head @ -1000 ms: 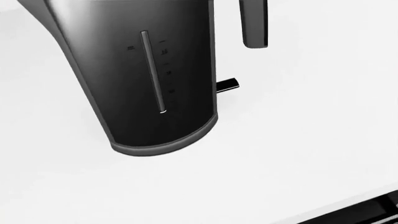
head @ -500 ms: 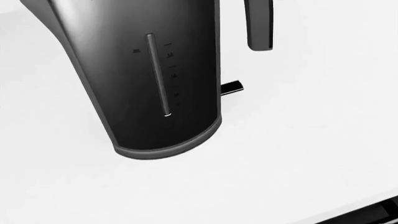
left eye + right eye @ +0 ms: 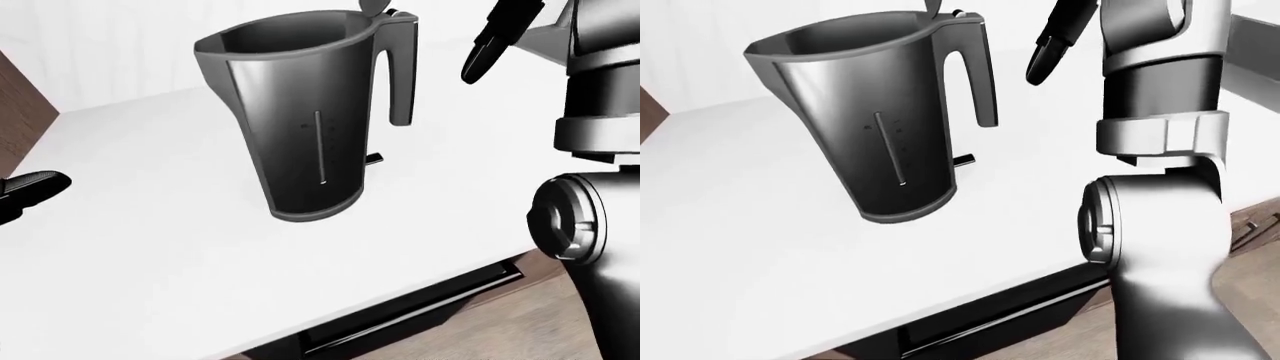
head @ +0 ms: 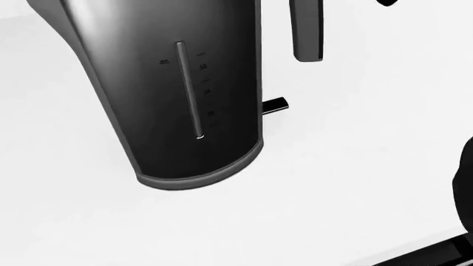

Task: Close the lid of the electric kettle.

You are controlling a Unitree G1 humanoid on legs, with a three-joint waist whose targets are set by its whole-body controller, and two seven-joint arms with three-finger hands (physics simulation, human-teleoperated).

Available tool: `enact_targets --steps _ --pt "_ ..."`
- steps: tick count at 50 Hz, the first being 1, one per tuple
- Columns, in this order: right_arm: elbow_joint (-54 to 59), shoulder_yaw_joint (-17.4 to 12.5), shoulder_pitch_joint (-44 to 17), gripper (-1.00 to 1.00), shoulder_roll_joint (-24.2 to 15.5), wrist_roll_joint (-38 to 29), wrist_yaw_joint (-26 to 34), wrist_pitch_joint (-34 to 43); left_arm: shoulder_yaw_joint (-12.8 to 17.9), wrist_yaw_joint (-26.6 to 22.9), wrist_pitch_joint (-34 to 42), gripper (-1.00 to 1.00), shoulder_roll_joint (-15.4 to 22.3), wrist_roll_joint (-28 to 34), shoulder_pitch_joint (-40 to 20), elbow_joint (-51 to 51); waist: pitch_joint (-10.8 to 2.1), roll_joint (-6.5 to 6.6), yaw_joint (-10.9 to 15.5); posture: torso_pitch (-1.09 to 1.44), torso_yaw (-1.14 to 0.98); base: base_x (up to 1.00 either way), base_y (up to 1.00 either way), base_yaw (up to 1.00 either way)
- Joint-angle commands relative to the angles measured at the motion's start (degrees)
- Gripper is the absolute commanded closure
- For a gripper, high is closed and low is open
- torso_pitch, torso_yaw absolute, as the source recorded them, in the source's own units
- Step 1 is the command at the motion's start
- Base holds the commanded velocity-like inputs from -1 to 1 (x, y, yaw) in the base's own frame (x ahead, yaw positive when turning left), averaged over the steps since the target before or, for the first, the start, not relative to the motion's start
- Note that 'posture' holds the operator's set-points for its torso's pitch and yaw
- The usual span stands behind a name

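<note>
The black electric kettle (image 3: 300, 127) stands upright on the white counter (image 3: 150, 247). Its top is open and the lid (image 3: 375, 6) stands raised above the handle (image 3: 403, 75), mostly cut off by the view's top edge. My right hand (image 3: 488, 49) hangs in the air to the right of the handle, near the kettle's top, fingers stretched and empty, not touching it. My left hand (image 3: 30, 191) is low at the left edge of the left-eye view, open and empty, far from the kettle. The head view shows only the kettle's lower body (image 4: 184, 83).
My right forearm and elbow (image 3: 1160, 187) fill the right side of the right-eye view. A dark drawer gap (image 3: 420, 307) runs under the counter's near edge. A brown wooden panel (image 3: 20, 97) stands at the left. A small black tab (image 4: 275, 103) sticks out behind the kettle's base.
The head view shifted slightly, so the kettle sits a little lower and further right. My right arm has come into the head view at its right edge and top right corner.
</note>
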Motion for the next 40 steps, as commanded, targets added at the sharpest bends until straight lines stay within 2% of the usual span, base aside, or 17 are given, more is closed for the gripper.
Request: enact_targets --steps 1,25,40 --pt "-1.77 -0.11 -2.02 -1.00 -0.10 -0.43 -0.51 -0.97 0.92 0.00 -1.48 -1.00 1.34 -0.09 -0.86 -1.35 -1.41 0.19 -0.03 0.00 0.00 0.00 0.00 0.00" --pt "7.24 1.17 -9.67 -1.00 4.66 -1.26 -3.55 -2.94 2.40 1.40 -0.15 -1.00 2.58 -2.70 -0.64 -1.87 -1.41 0.82 -0.33 0.00 0.00 0.00 0.00 0.00" --pt "12.55 1.25 -16.50 -1.00 1.22 -2.26 -1.48 -6.30 2.05 1.35 -0.76 -1.00 2.51 -2.53 -0.57 -1.50 -1.17 0.90 -0.41 0.00 0.00 0.00 0.00 0.00"
